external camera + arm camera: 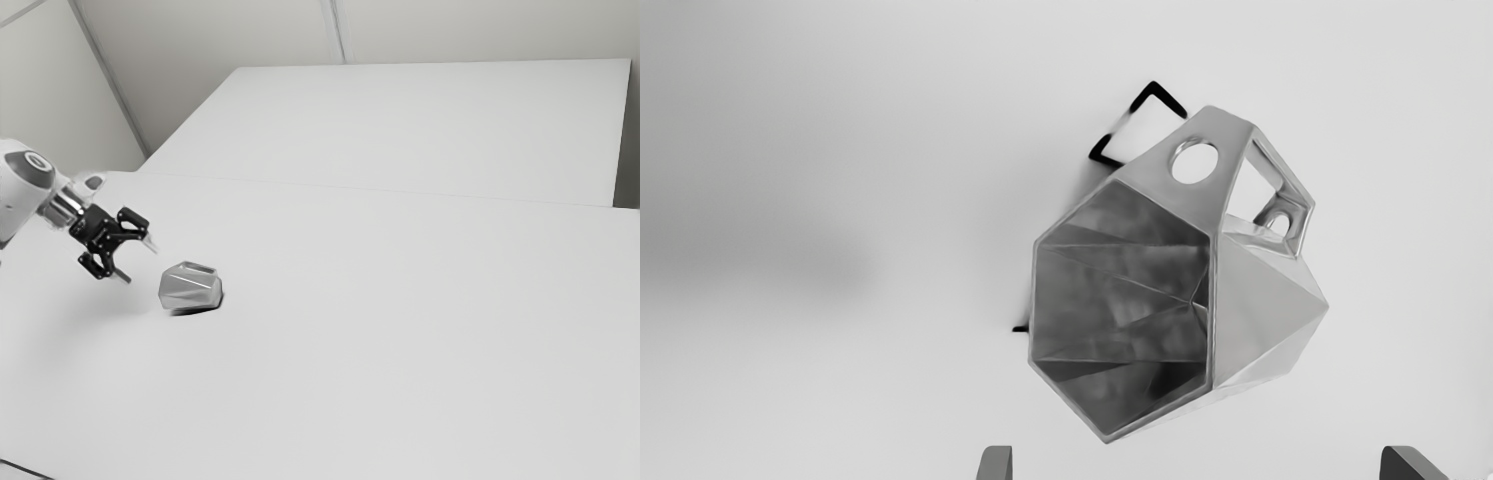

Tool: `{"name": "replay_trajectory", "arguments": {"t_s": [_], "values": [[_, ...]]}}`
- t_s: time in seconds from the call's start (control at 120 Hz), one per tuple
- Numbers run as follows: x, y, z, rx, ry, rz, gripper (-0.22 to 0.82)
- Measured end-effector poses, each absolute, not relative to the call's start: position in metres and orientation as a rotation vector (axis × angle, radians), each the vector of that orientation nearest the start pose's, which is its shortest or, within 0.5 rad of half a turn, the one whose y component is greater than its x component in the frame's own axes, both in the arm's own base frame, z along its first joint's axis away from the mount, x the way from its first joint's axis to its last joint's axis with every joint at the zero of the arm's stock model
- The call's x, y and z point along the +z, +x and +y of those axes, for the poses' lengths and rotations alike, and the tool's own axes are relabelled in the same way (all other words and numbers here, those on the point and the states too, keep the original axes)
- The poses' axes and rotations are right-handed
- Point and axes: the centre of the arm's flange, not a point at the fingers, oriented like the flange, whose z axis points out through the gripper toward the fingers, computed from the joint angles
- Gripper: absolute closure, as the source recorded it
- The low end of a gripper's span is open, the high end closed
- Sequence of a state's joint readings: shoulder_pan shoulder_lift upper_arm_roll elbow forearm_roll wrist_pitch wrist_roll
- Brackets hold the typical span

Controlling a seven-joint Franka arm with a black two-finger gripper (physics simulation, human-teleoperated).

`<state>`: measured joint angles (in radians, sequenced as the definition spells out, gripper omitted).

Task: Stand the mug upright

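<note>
While the fingers (122, 276) stand apart, mug (189, 287) on its side (mouth toward them), pale table (400, 370), walls (210, 40) beyond.

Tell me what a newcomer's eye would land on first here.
Probably the faceted gray mug, lying on its side on the pale table, its dark open mouth toward the wrist camera. Next, its angular handle, pierced by a round hole. Then the open black gripper, toward the exterior view's left, apart from the mug.
</note>
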<state>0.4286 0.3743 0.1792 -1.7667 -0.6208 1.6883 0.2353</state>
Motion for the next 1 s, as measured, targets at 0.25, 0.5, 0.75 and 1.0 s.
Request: {"name": "replay_trajectory", "arguments": {"t_s": [0.25,0.5,0.75,1.0], "values": [[0.301,0.542,0.284,-0.167,2.248,0.687,0.00],[0.281,0.551,0.269,-0.133,2.180,0.651,0.00],[0.279,0.556,0.260,-0.112,2.171,0.613,0.52],[0.284,0.566,0.247,-0.098,2.179,0.565,0.71]]}}
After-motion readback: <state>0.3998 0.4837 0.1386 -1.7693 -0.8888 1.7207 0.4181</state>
